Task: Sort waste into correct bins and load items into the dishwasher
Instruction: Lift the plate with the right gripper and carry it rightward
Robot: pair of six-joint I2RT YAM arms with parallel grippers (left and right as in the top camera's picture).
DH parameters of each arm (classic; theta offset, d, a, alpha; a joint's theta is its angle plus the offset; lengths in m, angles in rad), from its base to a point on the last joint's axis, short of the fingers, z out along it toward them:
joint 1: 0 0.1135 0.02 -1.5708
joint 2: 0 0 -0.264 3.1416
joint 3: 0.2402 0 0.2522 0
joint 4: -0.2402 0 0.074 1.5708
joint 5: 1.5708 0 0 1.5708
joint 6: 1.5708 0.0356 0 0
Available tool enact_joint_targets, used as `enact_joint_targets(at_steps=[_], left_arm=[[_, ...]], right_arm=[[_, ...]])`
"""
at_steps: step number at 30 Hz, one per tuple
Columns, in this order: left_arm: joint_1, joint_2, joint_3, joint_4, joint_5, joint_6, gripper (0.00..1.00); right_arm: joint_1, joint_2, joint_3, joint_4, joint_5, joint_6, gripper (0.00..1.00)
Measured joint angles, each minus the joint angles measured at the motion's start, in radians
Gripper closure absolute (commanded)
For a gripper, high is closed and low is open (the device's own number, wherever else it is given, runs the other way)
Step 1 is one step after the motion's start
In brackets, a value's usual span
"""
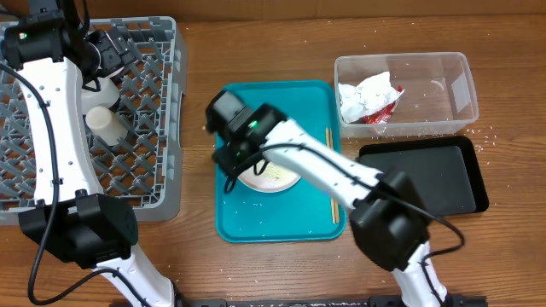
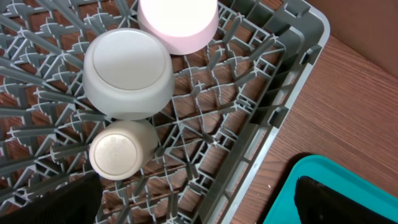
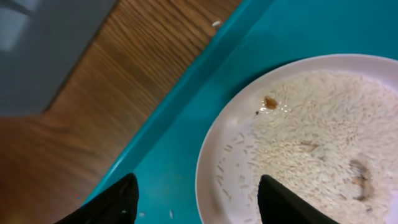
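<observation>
Over the teal plastic tray (image 1: 256,217), right jaws are hanging spread across the rim of the white rice-smeared round plate (image 3: 311,143); left jaws are hovering released above the grey plastic dishwasher rack (image 2: 283,81).

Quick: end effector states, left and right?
Left end effector: open, holding nothing, over the rack.
Right end effector: open, straddling the plate rim, not gripping.

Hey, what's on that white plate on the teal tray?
Rice grains and a few brown specks lie on the plate. From overhead the right arm covers part of it, so anything there is hidden.
</observation>
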Motion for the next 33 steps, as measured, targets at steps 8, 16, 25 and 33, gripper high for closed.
enact_joint_targets(at_steps=[8, 16, 25, 33], left_arm=[[0.0, 0.0, 0.0, 0.0, 0.0, 0.0, 0.0], [0.0, 0.0, 0.0, 0.0, 0.0, 0.0, 0.0], [0.0, 0.0, 0.0, 0.0, 0.0, 0.0, 0.0], [0.0, 0.0, 0.0, 0.0, 0.0, 0.0, 0.0]], right_arm=[[0.061, 0.114, -0.011, -0.004, 0.135, 0.083, 0.53], [0.06, 0.124, -0.018, -0.005, 0.15, 0.11, 0.69], [0.06, 0.125, -0.018, 0.012, 0.203, 0.179, 0.91], [0.06, 0.124, -0.014, 0.037, 0.248, 0.222, 0.96]])
